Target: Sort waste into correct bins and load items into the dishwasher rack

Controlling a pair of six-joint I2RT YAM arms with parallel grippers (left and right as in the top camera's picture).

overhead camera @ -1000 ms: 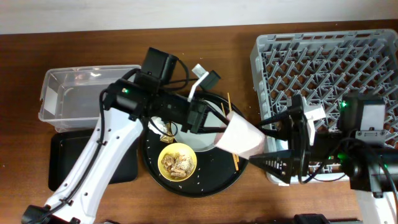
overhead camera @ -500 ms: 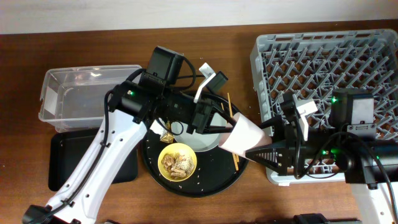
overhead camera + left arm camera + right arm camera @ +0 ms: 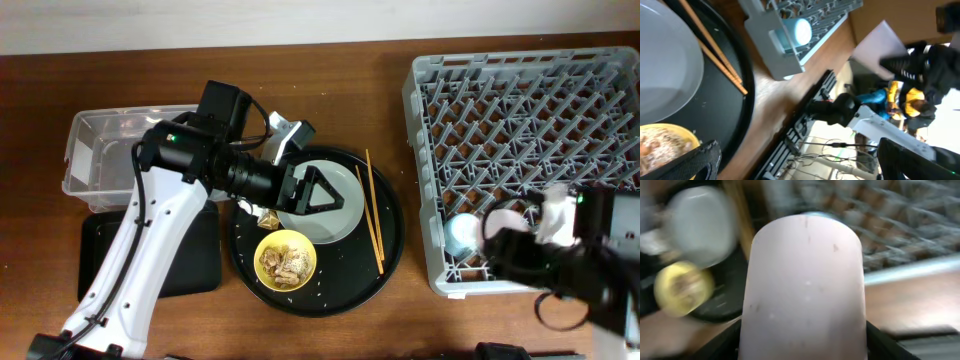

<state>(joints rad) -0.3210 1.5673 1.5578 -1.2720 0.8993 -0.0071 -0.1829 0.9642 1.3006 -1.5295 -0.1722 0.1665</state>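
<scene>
My right gripper (image 3: 802, 347) is shut on the pink cup (image 3: 805, 280), which fills the right wrist view. Overhead, it holds this cup (image 3: 507, 219) over the near edge of the dishwasher rack (image 3: 530, 120), beside the light blue cup (image 3: 462, 233) standing in the rack. My left gripper (image 3: 335, 192) hovers open and empty above the pale plate (image 3: 340, 215). The chopsticks (image 3: 372, 210) lie to the right of the plate. A yellow bowl (image 3: 285, 258) holds food chunks and rice. A shiny wrapper (image 3: 268, 213) lies beside it.
Plate, bowl and chopsticks rest on a round black tray (image 3: 340, 295) sprinkled with rice grains. The clear tub (image 3: 110, 150) and the shallow black tray (image 3: 100, 260) sit at the left, partly under my left arm. Bare wood separates the round tray from the rack.
My left gripper opened, let go of the pink cup and drew back left over the plate. My right gripper closed on the cup and carried it right, to the rack's near edge.
</scene>
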